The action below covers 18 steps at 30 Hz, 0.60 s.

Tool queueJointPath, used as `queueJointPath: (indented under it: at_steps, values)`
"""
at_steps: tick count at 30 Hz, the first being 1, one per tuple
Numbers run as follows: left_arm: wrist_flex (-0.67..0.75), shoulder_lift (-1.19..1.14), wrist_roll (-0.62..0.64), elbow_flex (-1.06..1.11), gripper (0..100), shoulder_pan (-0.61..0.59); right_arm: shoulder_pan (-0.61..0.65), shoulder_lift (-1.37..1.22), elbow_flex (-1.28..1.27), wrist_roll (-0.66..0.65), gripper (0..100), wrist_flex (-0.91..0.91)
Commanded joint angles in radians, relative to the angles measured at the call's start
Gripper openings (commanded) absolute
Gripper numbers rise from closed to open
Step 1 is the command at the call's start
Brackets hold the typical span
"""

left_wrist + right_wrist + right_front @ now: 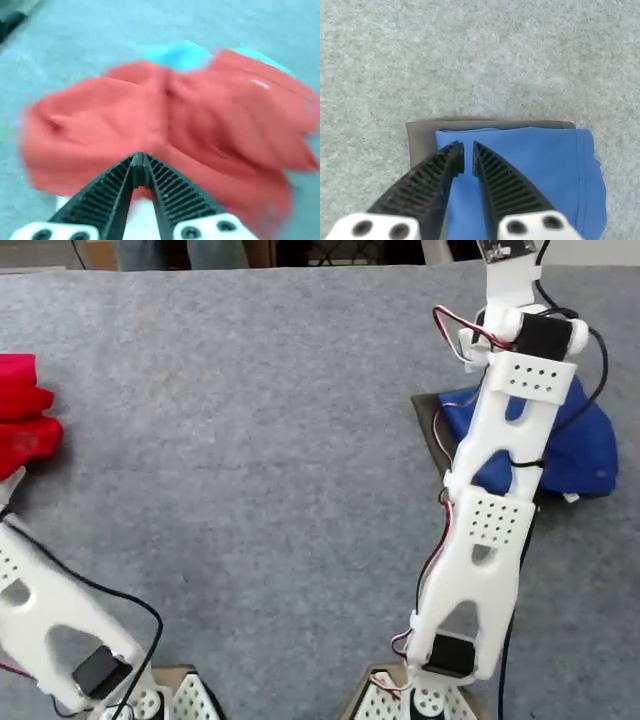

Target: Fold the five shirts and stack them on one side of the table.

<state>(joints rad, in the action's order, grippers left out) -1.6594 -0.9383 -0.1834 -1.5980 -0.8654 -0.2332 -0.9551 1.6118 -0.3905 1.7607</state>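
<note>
A crumpled red shirt [25, 415] lies at the table's left edge. In the left wrist view the red shirt [100, 115] rests partly over a cyan shirt [182, 55], and my left gripper [139, 159] hangs above it with fingertips touching; whether it pinches cloth I cannot tell. At the right a folded blue shirt [585, 445] lies on a dark grey shirt [428, 430]. My right gripper [468, 150] hovers over the corner of the blue shirt [535, 170] and the grey shirt [420, 135], its fingers a narrow gap apart with nothing between them.
Grey felt [250, 440] covers the table, with wide bare room in the middle. The right arm [490, 530] stretches over the blue pile. The left arm [50, 610] lies along the front left corner. Both arm bases sit at the front edge.
</note>
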Motion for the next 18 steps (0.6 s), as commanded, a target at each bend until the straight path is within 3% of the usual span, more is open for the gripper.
queueJointPath:
  at_steps: [1,6,10,13,18]
  values:
    - [-0.092,0.143,-0.006,-0.068,3,0.101,0.005,0.07,0.059,0.006,4.7,0.006]
    - [-0.101,0.298,0.068,-0.065,3,0.234,0.005,0.07,0.059,0.006,4.7,0.006]
    - [-0.101,0.379,0.038,-0.064,3,0.263,0.003,0.07,0.059,0.006,4.7,0.006]
    - [-0.1,0.344,0.034,-0.062,4,0.179,-0.017,0.07,0.053,0.006,4.7,0.006]
    - [-0.046,0.17,0.043,-0.012,21,-0.036,-0.054,0.062,0.031,0.006,4.7,0.006]
